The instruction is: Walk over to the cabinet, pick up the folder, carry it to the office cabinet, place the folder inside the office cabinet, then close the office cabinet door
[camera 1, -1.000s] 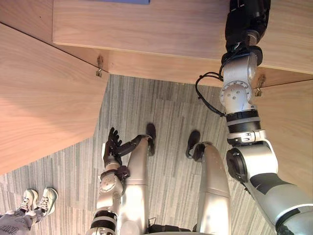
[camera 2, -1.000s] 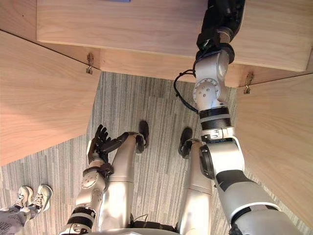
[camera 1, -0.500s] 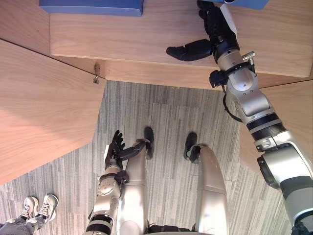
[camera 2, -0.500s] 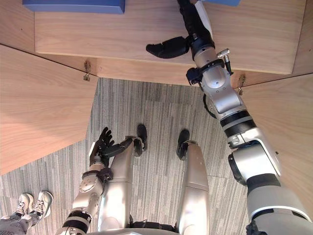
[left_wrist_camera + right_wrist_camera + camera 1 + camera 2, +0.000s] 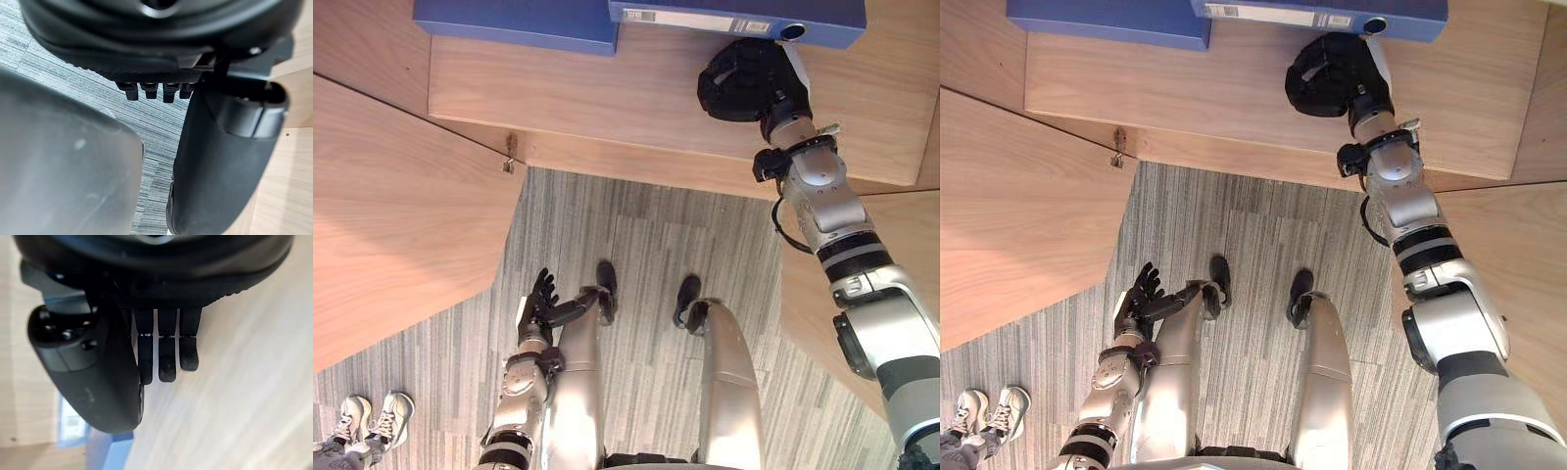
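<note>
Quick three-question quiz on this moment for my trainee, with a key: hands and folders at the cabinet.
1. True or false: the right hand is curled round the labelled blue folder.
2. Where is the left hand? A on the folder; B low over the carpet, open; C on a door.
3. How many blue folders sit on the wooden shelf?
Key: 1 false, its curled fingers hold nothing; 2 B; 3 two.
</note>
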You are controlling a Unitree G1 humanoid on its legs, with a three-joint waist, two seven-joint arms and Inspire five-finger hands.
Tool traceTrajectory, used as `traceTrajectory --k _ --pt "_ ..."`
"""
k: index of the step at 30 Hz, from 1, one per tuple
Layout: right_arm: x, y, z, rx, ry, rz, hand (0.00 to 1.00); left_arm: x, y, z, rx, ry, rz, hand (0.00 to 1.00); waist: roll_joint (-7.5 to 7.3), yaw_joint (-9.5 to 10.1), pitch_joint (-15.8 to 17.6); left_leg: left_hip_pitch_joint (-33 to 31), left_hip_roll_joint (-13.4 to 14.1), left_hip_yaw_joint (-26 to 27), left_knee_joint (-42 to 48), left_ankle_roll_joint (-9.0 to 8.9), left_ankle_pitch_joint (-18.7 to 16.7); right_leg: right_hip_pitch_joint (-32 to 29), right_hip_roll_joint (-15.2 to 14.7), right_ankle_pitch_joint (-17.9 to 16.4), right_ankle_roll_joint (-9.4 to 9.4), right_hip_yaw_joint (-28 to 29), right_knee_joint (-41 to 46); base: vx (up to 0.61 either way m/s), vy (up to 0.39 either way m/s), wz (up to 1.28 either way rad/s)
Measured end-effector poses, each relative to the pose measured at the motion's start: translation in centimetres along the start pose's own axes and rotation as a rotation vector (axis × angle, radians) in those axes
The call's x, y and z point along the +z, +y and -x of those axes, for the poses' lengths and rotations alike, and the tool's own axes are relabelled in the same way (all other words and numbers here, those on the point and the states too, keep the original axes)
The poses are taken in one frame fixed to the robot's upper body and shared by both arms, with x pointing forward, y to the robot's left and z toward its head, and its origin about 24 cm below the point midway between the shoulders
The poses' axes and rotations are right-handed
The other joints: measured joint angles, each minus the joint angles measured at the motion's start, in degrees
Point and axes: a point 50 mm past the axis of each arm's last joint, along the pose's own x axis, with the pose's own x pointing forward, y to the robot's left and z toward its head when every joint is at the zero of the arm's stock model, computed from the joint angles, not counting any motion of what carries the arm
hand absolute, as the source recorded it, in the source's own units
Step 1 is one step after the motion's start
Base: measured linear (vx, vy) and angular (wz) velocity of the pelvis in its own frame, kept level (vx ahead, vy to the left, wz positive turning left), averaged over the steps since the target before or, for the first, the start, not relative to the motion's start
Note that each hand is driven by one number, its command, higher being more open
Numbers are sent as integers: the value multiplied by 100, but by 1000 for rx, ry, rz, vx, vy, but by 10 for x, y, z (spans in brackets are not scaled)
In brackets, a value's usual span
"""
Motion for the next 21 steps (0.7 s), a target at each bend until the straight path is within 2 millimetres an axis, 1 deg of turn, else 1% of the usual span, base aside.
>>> traceTrajectory --k 3,5,6,10,12,14,16,18,19,20,21 --pt "-2 9 -1 -1 7 -44 0 -2 2 0 7 11 -2 100 1 -10 -1 19 38 34 -19 8 4 0 31 31 -1 17 -31 -54 -56 -8" --pt "-2 20 -4 -9 2 -78 0 -4 5 1 19 15 0 100 3 -35 -6 28 74 64 -59 33 20 0 69 79 3 27 -93 -40 -52 -11" --pt "-3 28 -5 -13 3 -102 0 -4 6 0 30 19 2 100 4 -53 -22 28 84 70 -61 34 20 -1 81 88 2 31 -106 -30 -42 -6" --pt "-1 47 -11 -36 11 -179 0 -6 10 -2 62 34 14 100 9 -84 -60 22 141 84 -87 45 30 -5 152 150 -6 42 -192 -27 -41 -10" --pt "1 57 -15 -46 18 -227 0 -5 12 -4 81 33 26 100 9 -137 -64 21 152 75 -80 43 41 -10 175 151 -5 44 -190 -46 -54 -3" --pt "3 67 -20 -54 29 -305 0 -4 14 -6 108 38 36 100 11 -186 -65 5 163 54 -80 28 68 -31 195 162 -23 38 -181 -55 -59 0" --pt "6 73 -23 -56 37 -376 0 -3 14 -7 119 38 43 100 14 -209 -66 -9 172 37 -82 17 91 -42 205 174 -40 24 -175 -59 -58 1" --pt "12 81 -28 -76 50 -518 0 1 11 -11 121 29 49 100 18 -205 -69 -38 168 39 -134 18 174 -93 205 220 -76 18 -170 -82 -71 3" --pt "13 84 -29 -80 53 -554 0 2 10 -12 120 26 54 100 18 -199 -69 -46 166 39 -146 20 195 -106 204 231 -85 16 -166 -99 -79 5" --pt "15 88 -32 -96 62 -639 0 4 7 -14 114 18 65 100 18 -173 -69 -52 158 32 -179 26 241 -118 200 253 -104 2 -166 -86 -65 8" --pt "16 89 -33 -113 73 -688 0 6 4 -16 111 14 76 100 21 -158 -70 -52 149 16 -207 23 278 -116 192 271 -115 -19 -174 -85 -62 10"
